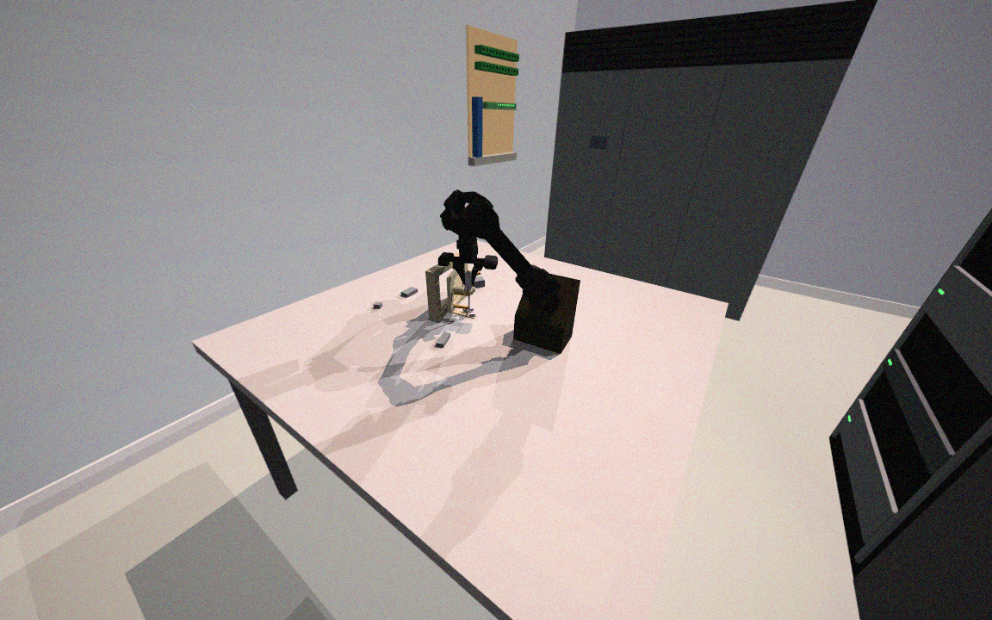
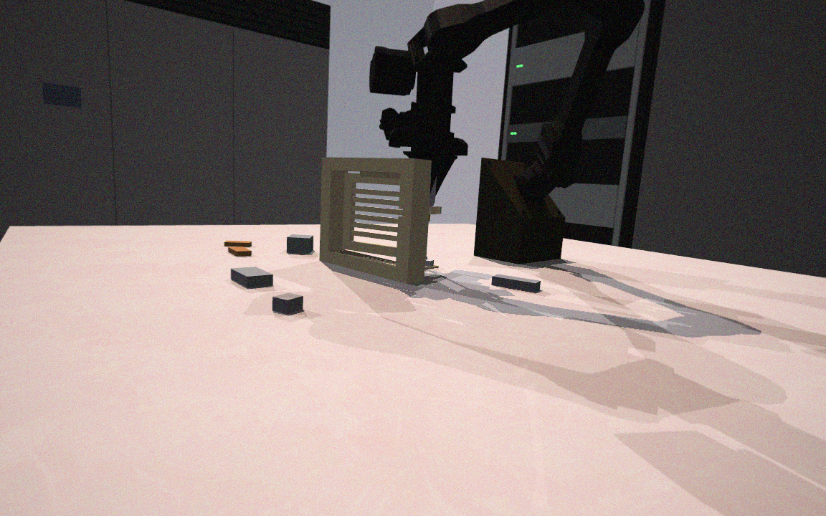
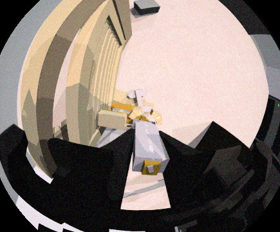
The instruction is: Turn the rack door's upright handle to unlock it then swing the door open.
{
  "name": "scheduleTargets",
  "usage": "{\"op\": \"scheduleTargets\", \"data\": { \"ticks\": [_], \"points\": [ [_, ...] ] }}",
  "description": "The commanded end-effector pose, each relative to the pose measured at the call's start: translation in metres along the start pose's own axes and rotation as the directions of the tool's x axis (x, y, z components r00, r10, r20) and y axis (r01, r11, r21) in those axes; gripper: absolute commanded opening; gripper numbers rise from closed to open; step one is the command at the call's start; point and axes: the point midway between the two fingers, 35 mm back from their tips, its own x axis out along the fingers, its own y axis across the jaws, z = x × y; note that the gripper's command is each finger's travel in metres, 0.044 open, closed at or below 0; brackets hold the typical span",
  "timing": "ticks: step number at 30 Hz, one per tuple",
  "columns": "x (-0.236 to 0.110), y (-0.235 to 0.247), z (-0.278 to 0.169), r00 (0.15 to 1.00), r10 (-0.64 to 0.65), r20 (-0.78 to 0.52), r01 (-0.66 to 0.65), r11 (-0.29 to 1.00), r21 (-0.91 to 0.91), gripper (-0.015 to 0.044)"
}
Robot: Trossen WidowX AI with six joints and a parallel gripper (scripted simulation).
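The tan frame (image 1: 433, 296) (image 2: 413, 224) (image 3: 33, 71) stands upright on the table (image 1: 599, 431) (image 2: 211, 411) (image 3: 191, 64). The slatted door (image 3: 75, 71) stands partly out of it on the arm's side; a gap shows between them in the wrist view, well short of a right angle. My gripper (image 1: 469, 280) (image 3: 145, 133) points down and is shut on the upright handle (image 3: 150, 142), pressing its grey side plates together. The handle's gold end shows below them in the wrist view. How far the handle is turned is hard to tell. In the exterior view the frame partly hides the fingers.
Dark blocks lie around the frame: one block (image 1: 443, 339) (image 2: 515, 282) towards the arm base (image 1: 546, 319) (image 2: 518, 224), others (image 2: 300, 244) (image 2: 251, 277) (image 2: 287, 304) on the far side from it. Two orange pieces (image 2: 237, 244) (image 2: 239, 251) lie near them.
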Motion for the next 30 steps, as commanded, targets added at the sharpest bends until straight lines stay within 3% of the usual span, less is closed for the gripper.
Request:
{"op": "scheduleTargets", "data": {
  "ticks": [1, 30],
  "points": [
    [0.001, -0.004, 0.002, 1.0, 0.003, 0.008, -0.002, 0.995, -0.097, 0.0008],
    [0.0, -0.052, 0.03, 1.0, 0.001, 0.01, 0.004, 0.859, -0.512, 0.0008]
  ]
}}
